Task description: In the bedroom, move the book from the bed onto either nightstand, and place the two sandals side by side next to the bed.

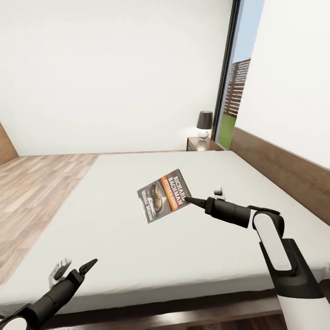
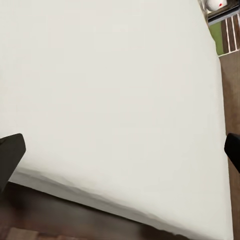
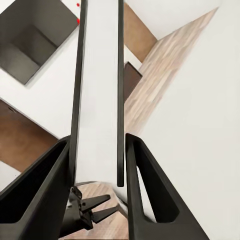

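The book (image 1: 163, 195) is clamped edge-on between the right gripper's (image 1: 189, 200) fingers (image 3: 150, 185), lifted above the bed (image 1: 137, 247). The left gripper (image 1: 75, 268) hangs spread apart, empty. Likely next: carry it to the far nightstand (image 1: 201, 144) and release.

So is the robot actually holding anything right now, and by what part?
Yes. The right gripper has the book lifted above the bed, its fingers pinching one edge. The left gripper is open and holds nothing.
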Motion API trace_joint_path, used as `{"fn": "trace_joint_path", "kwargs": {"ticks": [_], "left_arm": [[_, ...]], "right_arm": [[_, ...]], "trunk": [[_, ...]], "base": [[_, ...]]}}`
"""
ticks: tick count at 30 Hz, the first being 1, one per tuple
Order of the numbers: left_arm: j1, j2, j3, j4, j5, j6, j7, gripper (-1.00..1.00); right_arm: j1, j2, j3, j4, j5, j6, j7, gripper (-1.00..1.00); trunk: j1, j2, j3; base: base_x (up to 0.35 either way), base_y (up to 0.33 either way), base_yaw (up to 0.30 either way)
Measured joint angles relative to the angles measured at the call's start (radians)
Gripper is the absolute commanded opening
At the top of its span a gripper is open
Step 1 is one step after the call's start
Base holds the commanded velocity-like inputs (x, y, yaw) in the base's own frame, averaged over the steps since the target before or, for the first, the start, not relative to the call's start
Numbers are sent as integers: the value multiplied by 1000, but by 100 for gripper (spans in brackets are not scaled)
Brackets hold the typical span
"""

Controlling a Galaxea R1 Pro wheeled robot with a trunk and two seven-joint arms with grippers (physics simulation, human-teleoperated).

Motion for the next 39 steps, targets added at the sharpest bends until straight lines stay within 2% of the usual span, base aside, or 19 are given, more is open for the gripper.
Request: {"fn": "trace_joint_path", "kwargs": {"ticks": [5, 10, 13, 17, 18, 21, 27, 39], "left_arm": [[1, -1, -6, -3, -4, -1, 5, 100], [1, 0, -5, -1, -6, -1, 6, 100], [1, 0, -3, 3, -2, -1, 4, 100], [2, 0, -5, 4, 0, -1, 4, 100], [2, -1, -6, 5, -2, -1, 5, 100], [2, -1, -8, 6, -4, -1, 5, 100], [2, -1, -9, 9, -7, -2, 6, 100], [2, -1, -12, 12, -9, -27, 6, 100]], "right_arm": [[-1, 0, 3, 0, 1, 0, -28, -100], [-1, 2, 10, -7, 0, -1, -133, -100], [-2, 3, 22, -8, -8, 0, -149, -100], [-6, 3, 75, -8, -4, 0, -159, -100], [-8, 3, 99, -8, 0, -1, -162, -100], [-9, 3, 127, -9, 3, -1, -164, -100], [-10, 3, 146, -9, 6, -1, -166, -100], [-9, 3, 146, -10, 8, -1, -166, -100]], "trunk": [[0, 0, 0], [0, 0, 0], [0, 0, 0], [0, 0, 0], [0, 0, 0], [0, 0, 0], [0, 0, -1], [0, 0, -10]], "base": [[-1, 1, 244], [0, 0, 273], [0, 0, 281], [0, 0, 283], [0, 0, 284], [0, 0, 284], [0, 0, 275], [0, 0, 242]]}}
